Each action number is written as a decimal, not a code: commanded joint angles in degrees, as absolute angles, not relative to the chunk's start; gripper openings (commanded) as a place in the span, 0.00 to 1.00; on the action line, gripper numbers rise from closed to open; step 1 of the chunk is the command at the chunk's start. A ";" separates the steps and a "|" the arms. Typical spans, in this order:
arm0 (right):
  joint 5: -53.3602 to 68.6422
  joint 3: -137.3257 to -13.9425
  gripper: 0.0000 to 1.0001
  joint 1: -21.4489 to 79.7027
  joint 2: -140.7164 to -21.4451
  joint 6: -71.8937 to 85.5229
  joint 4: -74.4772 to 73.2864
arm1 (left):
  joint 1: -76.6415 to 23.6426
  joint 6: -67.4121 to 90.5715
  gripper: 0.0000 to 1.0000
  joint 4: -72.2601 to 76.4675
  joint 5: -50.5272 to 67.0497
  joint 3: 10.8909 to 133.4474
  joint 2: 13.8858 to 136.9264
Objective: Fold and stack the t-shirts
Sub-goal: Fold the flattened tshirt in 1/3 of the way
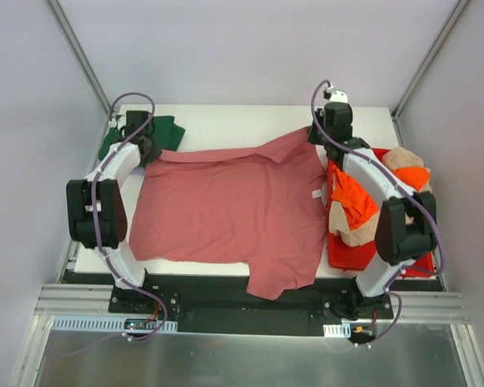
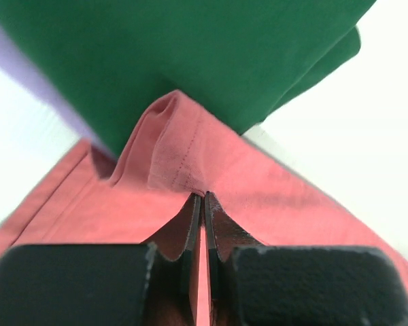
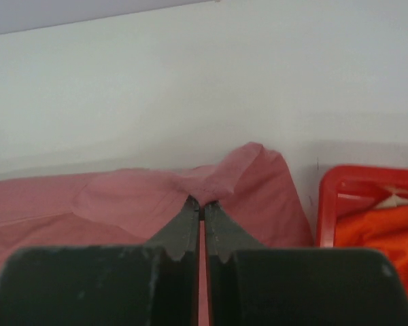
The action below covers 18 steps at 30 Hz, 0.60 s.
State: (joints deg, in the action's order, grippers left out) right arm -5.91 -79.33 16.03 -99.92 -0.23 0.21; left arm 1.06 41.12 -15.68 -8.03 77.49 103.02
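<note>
A dusty rose-red t-shirt lies spread over the white table, one sleeve hanging over the near edge. My left gripper is shut on its far left corner, next to a folded dark green t-shirt that fills the top of the left wrist view. My right gripper is shut on the shirt's far right corner. An orange t-shirt and a beige t-shirt lie heaped in the red bin.
The red plastic bin stands at the table's right side, under my right arm; its rim shows in the right wrist view. Grey walls close in the back and both sides. The table shows bare white behind the shirt.
</note>
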 commanded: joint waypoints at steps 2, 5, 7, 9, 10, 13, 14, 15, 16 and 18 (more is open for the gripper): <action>-7.55 -69.10 0.00 18.71 -85.72 5.09 -1.91 | 0.70 41.22 0.00 -15.38 -8.09 68.48 93.35; -11.41 -63.74 0.00 20.74 -80.44 7.55 -4.04 | 0.70 41.04 0.00 -15.03 -6.95 64.26 90.36; -13.26 -59.87 0.01 22.58 -77.10 9.05 -5.44 | 0.70 40.43 0.00 -14.94 -7.03 62.06 88.43; -15.54 -57.23 0.00 24.42 -74.02 10.10 -7.55 | 0.70 39.99 0.00 -15.03 -7.12 59.60 86.49; -17.04 -56.35 0.01 25.22 -72.79 10.63 -8.69 | 0.70 39.64 0.00 -14.94 -6.77 58.81 85.53; -20.90 -53.62 0.01 27.59 -69.01 13.44 -12.73 | 0.62 38.67 0.00 -14.94 -6.15 56.35 83.42; -22.31 -52.83 0.00 28.55 -67.60 14.49 -13.70 | 0.70 38.58 0.00 -15.03 -6.24 55.38 82.80; -23.28 -52.39 0.00 29.26 -66.80 15.20 -14.58 | 0.70 38.41 0.00 -15.03 -6.68 54.85 82.10; -23.99 -52.03 0.01 30.14 -65.67 15.99 -15.98 | 0.70 38.23 0.00 -15.03 -7.55 54.15 81.48; -24.52 -52.21 0.01 30.93 -64.87 17.40 -18.79 | 0.70 37.71 0.00 -15.12 -8.26 53.27 80.60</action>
State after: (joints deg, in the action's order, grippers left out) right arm -18.96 -52.23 29.26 -68.69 12.67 -13.28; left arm 1.08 39.86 -15.40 -6.55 55.13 84.25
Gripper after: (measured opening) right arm 0.019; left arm 0.006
